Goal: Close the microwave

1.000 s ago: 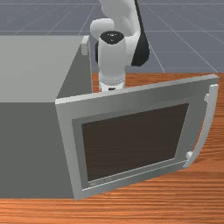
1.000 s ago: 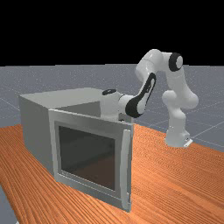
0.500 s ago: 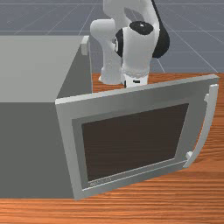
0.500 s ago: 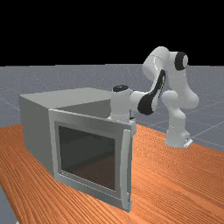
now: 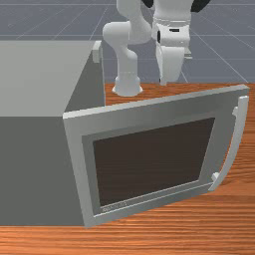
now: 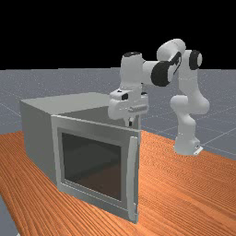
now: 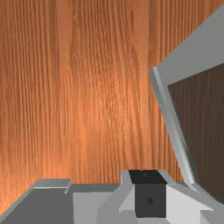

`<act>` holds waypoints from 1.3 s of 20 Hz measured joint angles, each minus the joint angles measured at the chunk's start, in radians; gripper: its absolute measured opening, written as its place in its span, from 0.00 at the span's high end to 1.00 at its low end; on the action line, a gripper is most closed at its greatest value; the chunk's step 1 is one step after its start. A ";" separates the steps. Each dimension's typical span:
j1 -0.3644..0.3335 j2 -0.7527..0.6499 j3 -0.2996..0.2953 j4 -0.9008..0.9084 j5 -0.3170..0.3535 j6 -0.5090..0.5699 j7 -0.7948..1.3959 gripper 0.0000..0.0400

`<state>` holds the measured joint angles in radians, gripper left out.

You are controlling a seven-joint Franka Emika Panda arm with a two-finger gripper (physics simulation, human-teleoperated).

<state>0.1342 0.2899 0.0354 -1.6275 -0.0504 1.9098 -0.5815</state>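
The grey microwave (image 6: pixel 39 138) stands with its door (image 6: pixel 94 202) swung wide open, showing its dark window and the long handle (image 6: pixel 132 177). In the front view the door (image 5: pixel 154 204) slants across the middle, handle (image 5: pixel 234 144) at the right. My gripper (image 6: pixel 130 123) is shut and holds nothing; in the far view its tips overlap the door's top edge near the handle end. From the front, the hand hangs above and beyond that edge. The wrist view has the gripper (image 7: pixel 147 175) over the table, beside the door (image 7: pixel 192 52). Contact with the door cannot be told.
The microwave's body (image 5: pixel 35 169) takes up the front view's left, with its opening toward the arm's side. Bare wooden table (image 7: pixel 96 87) lies below the hand. The arm's base (image 5: pixel 127 84) stands behind, on the table's far side.
My hand has risen from behind the door and shifted toward the front view's right, bringing the gripper out above the door's top edge. The door and microwave have not moved.
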 joint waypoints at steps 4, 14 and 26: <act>-0.027 -0.006 -0.018 0.139 0.002 -0.163 -0.079 0.22; 0.157 0.215 0.047 0.578 -0.020 -0.372 0.203 0.00; 0.053 0.148 0.014 0.479 -0.012 -0.339 -0.002 0.00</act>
<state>0.1874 0.4378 0.0494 -1.1488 -0.0626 1.5705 -0.5831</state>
